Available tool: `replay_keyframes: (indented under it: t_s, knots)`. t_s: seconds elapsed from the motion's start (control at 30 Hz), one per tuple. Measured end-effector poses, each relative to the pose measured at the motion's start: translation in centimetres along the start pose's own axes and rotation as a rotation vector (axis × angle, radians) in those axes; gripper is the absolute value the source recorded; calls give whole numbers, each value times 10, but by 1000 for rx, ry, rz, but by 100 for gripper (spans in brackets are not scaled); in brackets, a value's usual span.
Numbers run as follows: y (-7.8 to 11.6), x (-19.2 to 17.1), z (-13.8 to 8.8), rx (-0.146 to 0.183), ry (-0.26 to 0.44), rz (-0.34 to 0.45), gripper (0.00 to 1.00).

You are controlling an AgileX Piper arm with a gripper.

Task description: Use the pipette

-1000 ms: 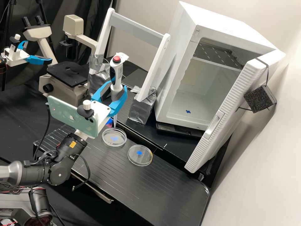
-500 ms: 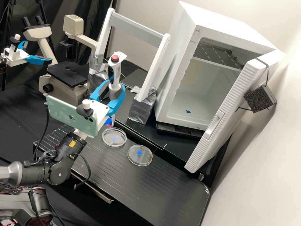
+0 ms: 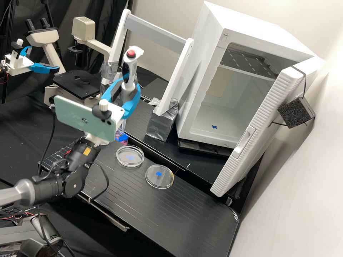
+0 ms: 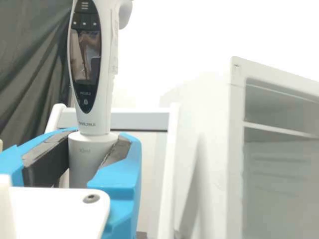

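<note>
The gripper is shut on the lower barrel of the white pipette, which stands near upright with its red button on top. It is held above the bench's back part, behind and slightly left of the two clear petri dishes. The nearer-to-arm dish and the other dish each have a blue mark in them. In the wrist view the gripper clasps the pipette with padded blue fingers just under its dark display. The pipette's tip is hidden behind the gripper mount and phone.
A bottle with pink contents stands behind the dishes, partly covered by the gripper. A white rack frame on taped feet rises behind. To the right is an open white incubator; a microscope stands at the left.
The gripper has risen with the pipette, drifting slightly left, first a little and then more. The bottle behind it shows more. Dishes and incubator have stayed put.
</note>
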Motion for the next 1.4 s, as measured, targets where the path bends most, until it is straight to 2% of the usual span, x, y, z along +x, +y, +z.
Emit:
replay_keyframes:
  t_s: [0.3,0.47,0.5,0.63,0.7,0.87,0.9,0.93,0.97,1.0,1.07,1.13,1.17,1.2,1.33,1.4]
  knots:
    - [17,78,-27,-2,-32,-68,0]
    - [14,120,-47,-27,-52,-149,0]
    - [13,127,-50,-43,-54,-165,0]
    - [3,156,-61,-71,-79,-241,0]
    - [1,165,-62,-88,-100,-268,0]
    - [-5,185,-60,-89,-164,-329,0]
    - [-6,189,-60,-69,-178,-342,0]
    - [-7,193,-60,-85,-178,-351,0]
    - [-8,197,-60,-58,-182,-358,0]
    - [-9,200,-60,-82,-176,-366,0]
    - [-12,205,-59,-77,-178,-382,0]
    - [-14,211,-58,-108,-187,-401,0]
    - [-15,213,-57,-93,-204,-407,0]
    - [-16,216,-54,-102,-222,-412,0]
    - [-22,221,-47,-93,-264,-439,0]
    - [-23,223,-45,-74,-279,-448,0]
